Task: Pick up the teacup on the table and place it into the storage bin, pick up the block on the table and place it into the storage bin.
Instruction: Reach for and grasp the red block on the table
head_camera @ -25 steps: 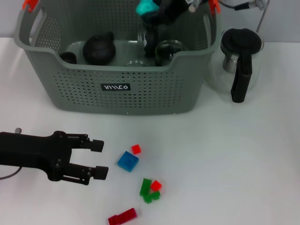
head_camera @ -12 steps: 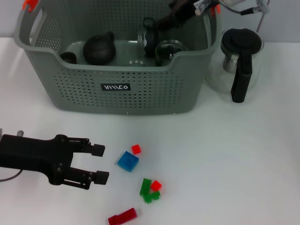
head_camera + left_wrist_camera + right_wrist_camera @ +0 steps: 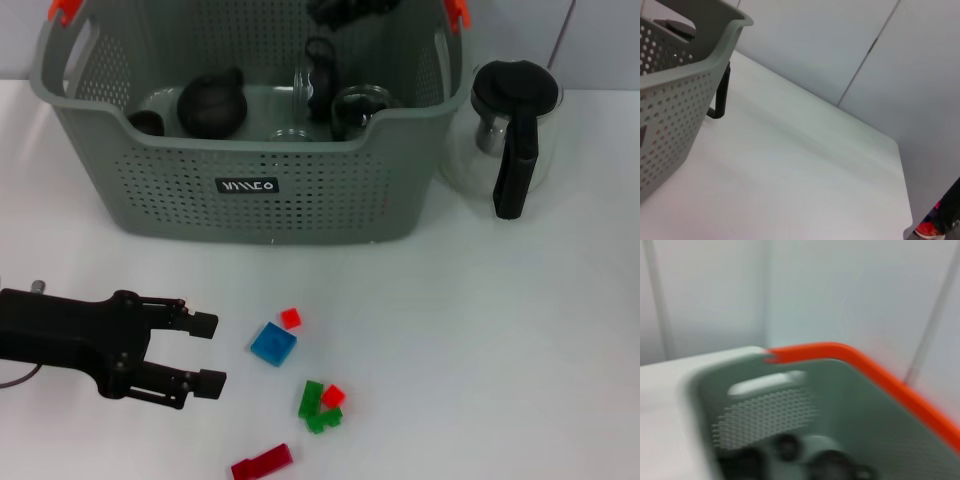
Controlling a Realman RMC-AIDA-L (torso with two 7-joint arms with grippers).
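The left hand hovers spread just beside the blue block on the table, a light, rigid, likely slick cube best pinched across 2 opposite flat faces, well short of the storage bin.

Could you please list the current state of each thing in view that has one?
Left gripper: open, empty, low over the table beside the blocks.
Right gripper: above the storage bin's far side.
Storage bin: upright, holding dark teaware and glass jars.
Glass jug: upright, lid on.
Blue block: on the table, untouched.
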